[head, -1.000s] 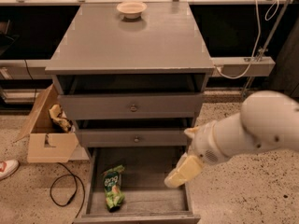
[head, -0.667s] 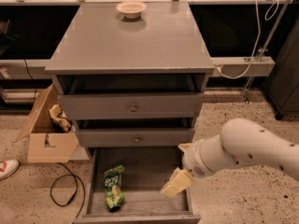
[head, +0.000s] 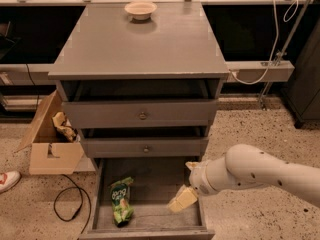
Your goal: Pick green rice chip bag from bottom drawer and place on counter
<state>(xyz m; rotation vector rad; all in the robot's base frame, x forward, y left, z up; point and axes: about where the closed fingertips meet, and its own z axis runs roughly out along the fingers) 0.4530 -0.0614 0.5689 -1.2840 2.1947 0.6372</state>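
The green rice chip bag (head: pixel 121 201) lies on the plank floor of the open bottom drawer (head: pixel 150 223), at its left side. My gripper (head: pixel 182 200) hangs over the right side of the drawer, well to the right of the bag and apart from it. The white arm (head: pixel 252 173) reaches in from the right. The counter (head: pixel 140 44) is the flat grey top of the cabinet, above the drawers.
A pale bowl (head: pixel 140 9) sits at the back of the counter. Two shut drawers with round knobs (head: pixel 143 116) are above the open one. A cardboard box (head: pixel 50 141) with tan paper, a black cable (head: pixel 67 204) and a shoe (head: pixel 7 180) lie on the floor at left.
My arm and gripper have moved left and down, from beside the drawer's right front to over its right side, nearer the bag. The bag has not moved.
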